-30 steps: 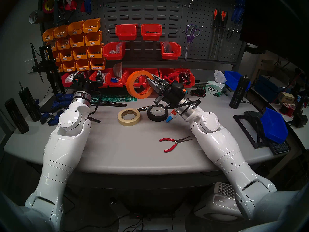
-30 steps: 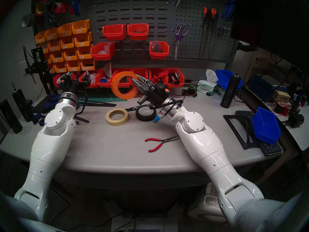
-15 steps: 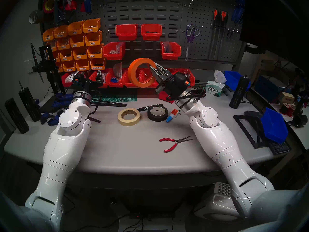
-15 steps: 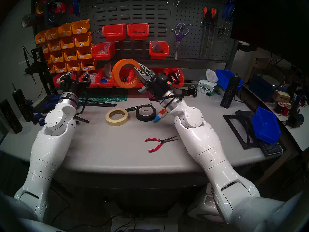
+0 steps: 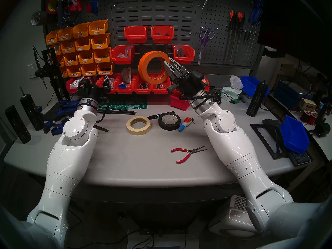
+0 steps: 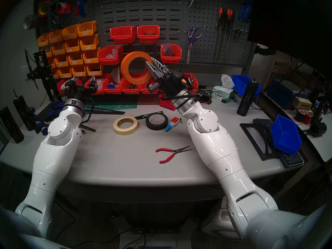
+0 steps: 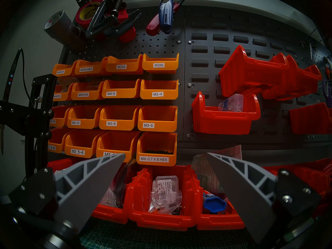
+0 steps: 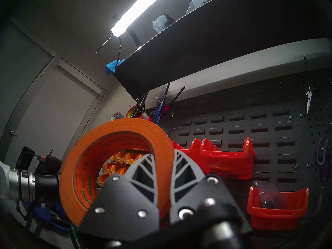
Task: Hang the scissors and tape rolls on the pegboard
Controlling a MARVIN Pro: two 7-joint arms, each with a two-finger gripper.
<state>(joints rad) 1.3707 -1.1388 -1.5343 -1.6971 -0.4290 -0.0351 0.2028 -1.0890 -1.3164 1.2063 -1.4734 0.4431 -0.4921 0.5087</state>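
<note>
At the left, the left gripper hovered high over the green cutting mat, its two grey fingers spread wide with nothing between them, facing the rows of orange bins. On the grey table near the middle lay the cream masking tape roll flat, and just to its right the black tape roll, also flat, apart from each other. Above them, raised in front of the red bins, the orange tape roll stood on edge in the air. The right gripper pinched its band, one finger inside the ring and one outside. Further right, the purple-handled scissors hung blades down from a hook on the pegboard. Red-handled pliers lay on the table near the right arm
</note>
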